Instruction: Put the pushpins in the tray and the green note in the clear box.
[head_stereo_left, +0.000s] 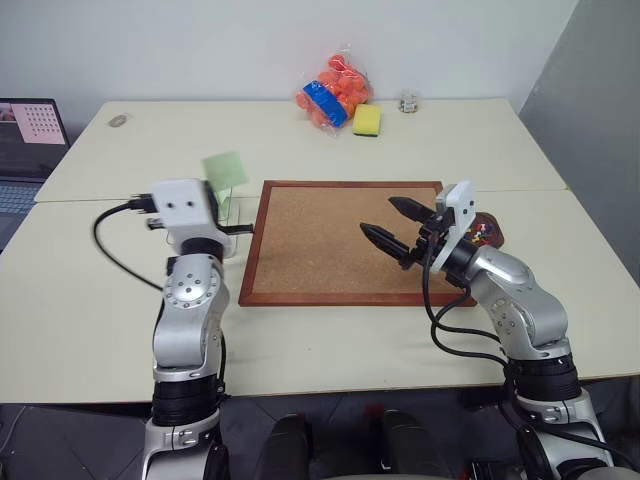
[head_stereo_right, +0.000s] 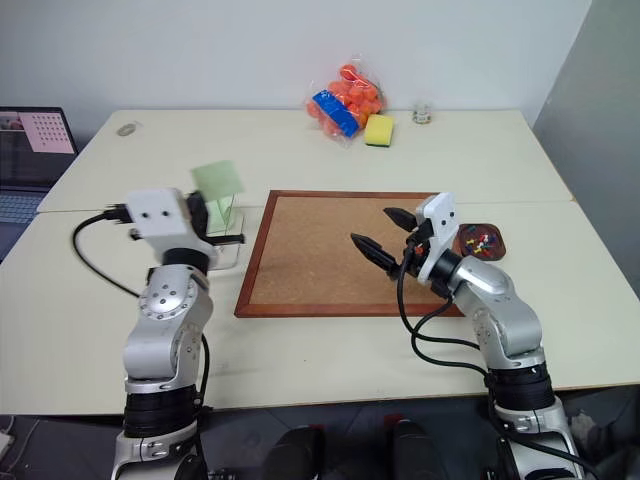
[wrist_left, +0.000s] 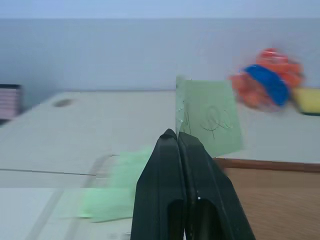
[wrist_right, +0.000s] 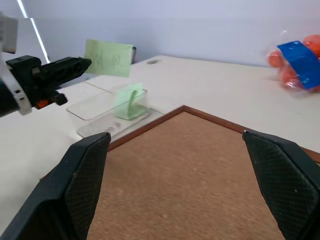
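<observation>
Fingers on the left gripper (wrist_left: 178, 137) are pinched tight together on the green note (wrist_left: 210, 117), holding it up in the air above the clear box (wrist_right: 107, 107), which already has a mint-green folded paper (wrist_right: 129, 101) inside. Right gripper (head_stereo_left: 392, 226) hangs over the corkboard (head_stereo_left: 320, 245) with fingers spread wide, holding nothing. Pushpins (head_stereo_right: 481, 240) sit in the tray (head_stereo_right: 492, 246).
</observation>
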